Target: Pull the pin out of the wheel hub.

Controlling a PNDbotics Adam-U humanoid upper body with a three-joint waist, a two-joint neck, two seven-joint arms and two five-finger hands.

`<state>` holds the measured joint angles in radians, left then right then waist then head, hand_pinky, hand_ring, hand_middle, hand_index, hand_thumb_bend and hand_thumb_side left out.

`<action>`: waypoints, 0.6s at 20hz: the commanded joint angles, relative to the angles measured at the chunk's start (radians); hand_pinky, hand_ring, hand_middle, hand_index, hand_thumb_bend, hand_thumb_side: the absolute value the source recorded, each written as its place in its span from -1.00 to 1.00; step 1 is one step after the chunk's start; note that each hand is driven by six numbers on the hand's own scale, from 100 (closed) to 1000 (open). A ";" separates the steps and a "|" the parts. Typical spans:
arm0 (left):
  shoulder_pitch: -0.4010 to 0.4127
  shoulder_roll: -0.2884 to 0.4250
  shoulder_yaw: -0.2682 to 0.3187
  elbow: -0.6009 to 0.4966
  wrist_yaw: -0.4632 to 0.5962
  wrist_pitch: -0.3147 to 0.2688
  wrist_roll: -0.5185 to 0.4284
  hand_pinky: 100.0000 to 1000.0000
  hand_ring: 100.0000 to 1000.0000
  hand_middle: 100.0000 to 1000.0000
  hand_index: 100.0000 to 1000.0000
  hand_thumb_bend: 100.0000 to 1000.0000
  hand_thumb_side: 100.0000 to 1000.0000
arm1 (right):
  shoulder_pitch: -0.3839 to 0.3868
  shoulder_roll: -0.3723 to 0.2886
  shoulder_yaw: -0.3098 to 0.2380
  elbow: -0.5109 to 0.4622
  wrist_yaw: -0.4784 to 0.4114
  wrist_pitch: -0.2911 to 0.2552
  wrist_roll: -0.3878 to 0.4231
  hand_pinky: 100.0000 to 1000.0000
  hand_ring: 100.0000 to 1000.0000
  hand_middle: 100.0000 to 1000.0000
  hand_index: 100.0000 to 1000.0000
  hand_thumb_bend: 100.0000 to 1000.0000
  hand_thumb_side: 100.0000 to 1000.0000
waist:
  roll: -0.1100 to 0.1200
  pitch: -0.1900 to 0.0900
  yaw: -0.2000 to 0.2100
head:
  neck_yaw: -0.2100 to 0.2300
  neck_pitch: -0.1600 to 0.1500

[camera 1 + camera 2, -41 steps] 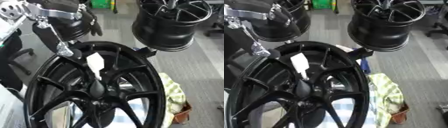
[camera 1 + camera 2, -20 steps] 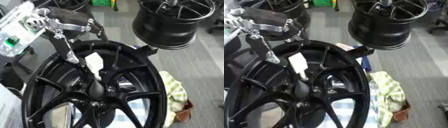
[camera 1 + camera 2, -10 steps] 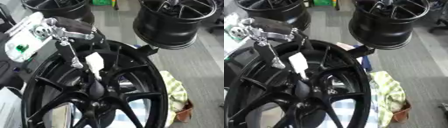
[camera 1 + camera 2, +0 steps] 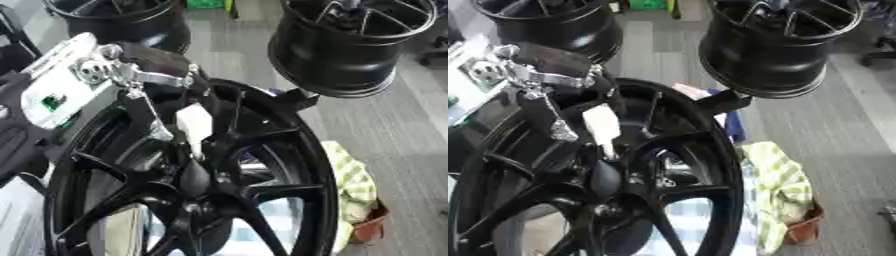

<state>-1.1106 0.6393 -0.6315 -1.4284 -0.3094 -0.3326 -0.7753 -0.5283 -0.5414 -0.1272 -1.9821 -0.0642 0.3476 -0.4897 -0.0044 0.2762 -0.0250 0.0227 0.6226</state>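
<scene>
Since the earlier frame the left hand [image 4: 144,75] has been brought down beside the pin [image 4: 194,125], fingers uncurled, nothing pinched. Pin seated at hub [image 4: 197,182] twelve o'clock.

No text, brand, number or sign can be read anywhere in either view. The white tag [image 4: 194,124] standing on the black wheel hub [image 4: 262,165] shows a blank face (any print on it cannot be made out). The white casing [image 4: 54,80] on the robot's left arm carries a small green patch [image 4: 52,102], but no letters or figures can be told on it.
</scene>
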 commanded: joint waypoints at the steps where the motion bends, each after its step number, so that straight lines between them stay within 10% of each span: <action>1: -0.022 0.005 -0.002 -0.001 -0.003 -0.131 -0.132 0.53 0.37 0.02 0.44 -0.56 -1.00 | -0.014 -0.015 -0.011 -0.018 -0.006 -0.001 -0.008 0.48 0.08 0.05 0.37 -0.34 -0.58 | -0.001 -0.018 -0.002 | 0.002 -0.006; 12: -0.021 -0.003 0.005 0.013 -0.017 -0.130 -0.132 0.40 0.11 -0.39 0.04 -0.81 -1.00 | -0.011 -0.010 -0.013 -0.018 -0.018 -0.003 -0.022 0.48 0.07 0.04 0.37 -0.33 -0.58 | -0.001 -0.017 -0.003 | 0.003 -0.008</action>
<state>-1.1160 0.6313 -0.6340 -1.4166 -0.3246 -0.3322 -0.7757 -0.5278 -0.5385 -0.1292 -1.9821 -0.0732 0.3455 -0.5062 -0.0042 0.2762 -0.0259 0.0233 0.6226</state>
